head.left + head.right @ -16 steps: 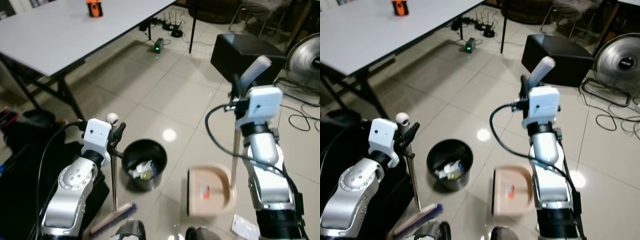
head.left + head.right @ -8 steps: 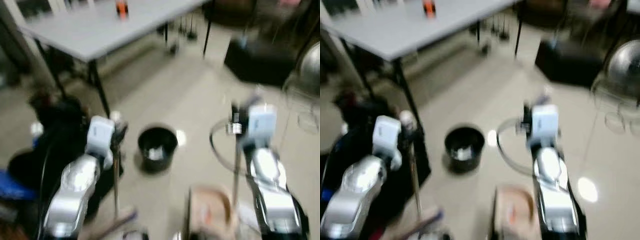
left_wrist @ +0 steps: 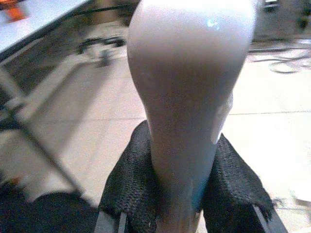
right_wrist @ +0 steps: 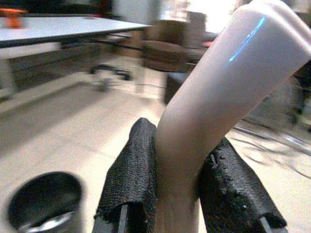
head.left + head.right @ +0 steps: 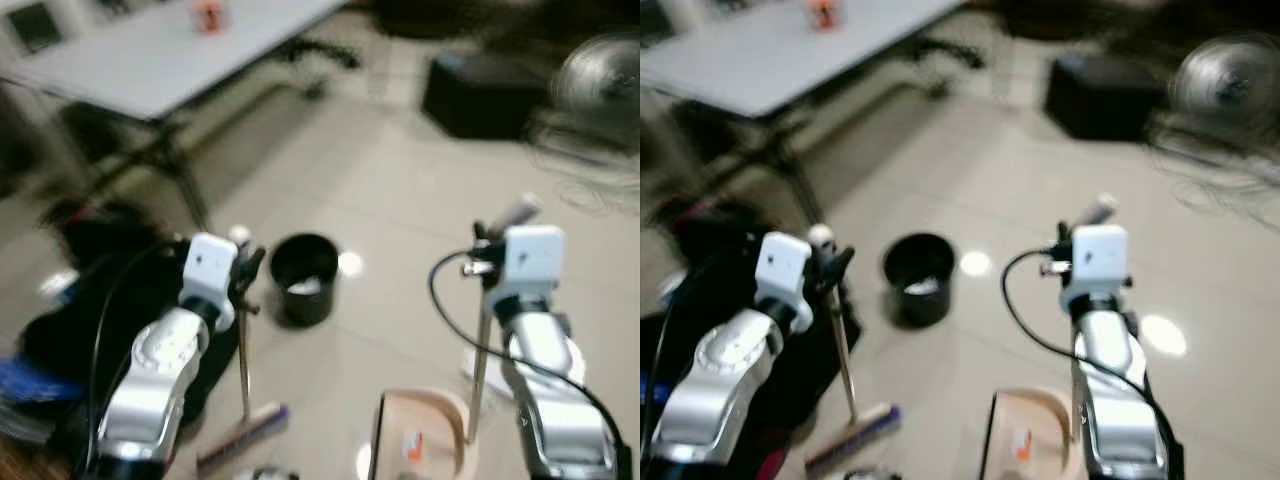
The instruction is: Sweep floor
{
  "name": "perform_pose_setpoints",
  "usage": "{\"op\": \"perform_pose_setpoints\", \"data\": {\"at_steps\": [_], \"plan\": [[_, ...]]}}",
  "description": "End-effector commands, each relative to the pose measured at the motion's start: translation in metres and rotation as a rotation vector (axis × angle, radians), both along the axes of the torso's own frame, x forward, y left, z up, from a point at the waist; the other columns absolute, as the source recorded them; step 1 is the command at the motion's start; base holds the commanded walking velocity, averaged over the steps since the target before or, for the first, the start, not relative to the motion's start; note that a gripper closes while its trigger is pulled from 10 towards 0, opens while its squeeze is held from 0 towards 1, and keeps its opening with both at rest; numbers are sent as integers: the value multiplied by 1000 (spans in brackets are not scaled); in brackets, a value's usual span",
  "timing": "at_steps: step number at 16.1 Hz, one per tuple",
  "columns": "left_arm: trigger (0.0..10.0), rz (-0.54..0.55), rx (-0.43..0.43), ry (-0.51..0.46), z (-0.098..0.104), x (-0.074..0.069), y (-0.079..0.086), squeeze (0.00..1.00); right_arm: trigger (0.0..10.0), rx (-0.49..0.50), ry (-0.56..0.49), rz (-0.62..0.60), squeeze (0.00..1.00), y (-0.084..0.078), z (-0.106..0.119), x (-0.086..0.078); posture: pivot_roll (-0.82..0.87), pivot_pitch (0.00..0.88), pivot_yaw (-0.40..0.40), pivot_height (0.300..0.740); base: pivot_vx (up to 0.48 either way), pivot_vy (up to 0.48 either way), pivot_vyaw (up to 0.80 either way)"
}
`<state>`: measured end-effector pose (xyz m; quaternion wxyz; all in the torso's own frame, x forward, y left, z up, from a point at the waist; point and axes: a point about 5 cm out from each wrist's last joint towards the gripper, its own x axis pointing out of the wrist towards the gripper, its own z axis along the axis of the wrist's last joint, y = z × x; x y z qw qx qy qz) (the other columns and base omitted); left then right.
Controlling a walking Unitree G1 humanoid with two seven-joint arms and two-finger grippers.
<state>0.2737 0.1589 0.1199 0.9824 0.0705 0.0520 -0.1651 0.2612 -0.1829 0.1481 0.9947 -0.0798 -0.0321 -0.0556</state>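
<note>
- Glossy beige tile floor (image 5: 400, 190) with bright light glare.
- A grey table (image 5: 150, 60) stands beyond the floor's open stretch, an orange object (image 5: 209, 15) on it.
- Right of the table, a black box (image 5: 478, 95); further right, a fan (image 5: 600, 80).
- Cables (image 5: 1230, 175) lie near the fan.

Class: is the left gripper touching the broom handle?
Touching. The left wrist view shows the left gripper with both black fingers pressed against the broom handle.

Both head views are smeared with motion blur under even indoor light, with white ceiling-light glare on the glossy floor (image 5: 349, 264) between the two arms, while the wrist views show close handles soft and backgrounds streaked.
</note>
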Motion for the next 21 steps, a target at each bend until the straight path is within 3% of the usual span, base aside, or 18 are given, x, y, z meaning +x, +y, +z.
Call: {"op": "perform_pose_setpoints", "data": {"at_steps": [1, 4, 8, 14, 17, 21], "plan": [[10000, -17, -7, -31, 8, 3, -2, 0, 10000, 4, -15, -22, 0, -3, 6, -2, -52, 56, 71, 740, 0, 0, -800], [10000, 7, -19, -41, 7, 4, -1, 0, 10000, -75, -95, 14, 0, -1, 22, -6, -64, 48, 72, 740, 0, 0, -800], [10000, 8, 5, -82, 9, 2, -3, 0, 10000, -84, -166, 44, 0, 5, 34, -9, -69, 39, 68, 740, 0, 0, -800], [10000, -8, 1, -122, 18, 6, -10, 0, 10000, -51, -194, 6, 0, 4, 43, -7, -75, 36, 67, 740, 0, -446, -788], [10000, 1, -2, -130, 20, 7, -11, 0, 10000, -51, -164, 14, 0, 5, 42, -3, -77, 42, 63, 740, 0, -471, 0], [10000, 27, -15, -106, 21, 12, -10, 0, 10000, -32, -154, 21, 0, 5, 42, 2, -75, 45, 58, 740, 0, 238, 0]]}}
